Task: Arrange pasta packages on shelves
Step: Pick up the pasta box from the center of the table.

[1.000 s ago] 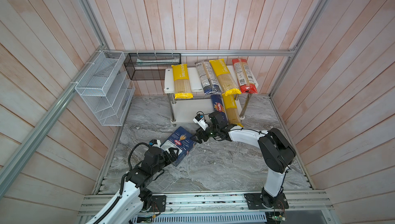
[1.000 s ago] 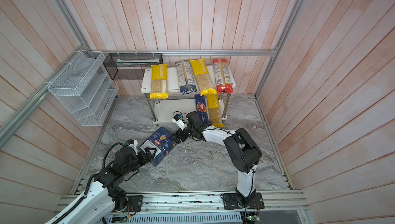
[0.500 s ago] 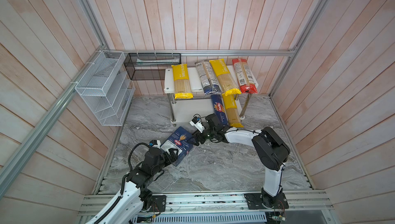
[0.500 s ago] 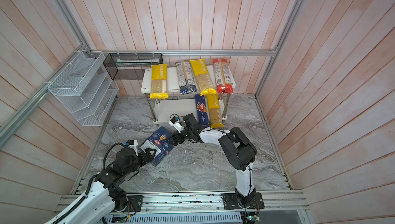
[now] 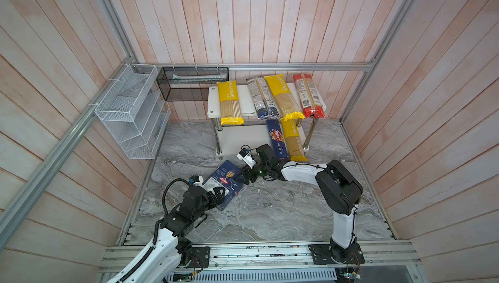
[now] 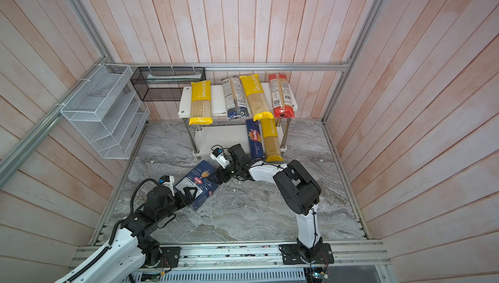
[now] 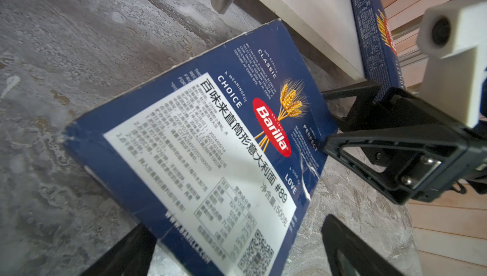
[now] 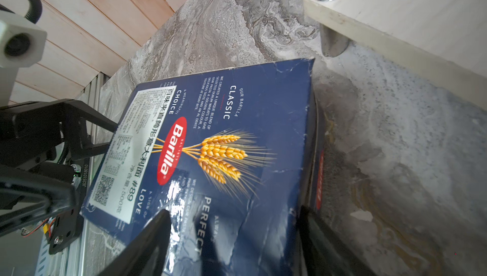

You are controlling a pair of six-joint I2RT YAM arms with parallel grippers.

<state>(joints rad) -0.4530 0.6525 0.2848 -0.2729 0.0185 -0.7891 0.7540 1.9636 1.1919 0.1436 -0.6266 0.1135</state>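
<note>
Wide blue cardboard Barilla box [image 5: 224, 181], both top views: flat on the grey marbled tabletop [image 5: 270, 208], one end at each tool, outside the white two-tier chrome-post rack [image 5: 243, 136] that stands behind the right tool with six other packs [image 5: 280, 98] on it.
Right gripper [image 5: 243, 180], top views: at the box's far corner, having only edged a little further in over the last second.
Left gripper [image 5: 218, 193], top views: unmoved at the near end.
Left wrist view: left jaws apart, the near corner between them, bare tabletop showing beside one finger [image 7: 350, 248].
Right wrist view: right jaws apart but narrowing, one finger [image 8: 150, 245] over the printed face, the other beside the side wall; not clamped yet.
Meaning: only this pack remains; a lift onto the lower board probably comes next.
</note>
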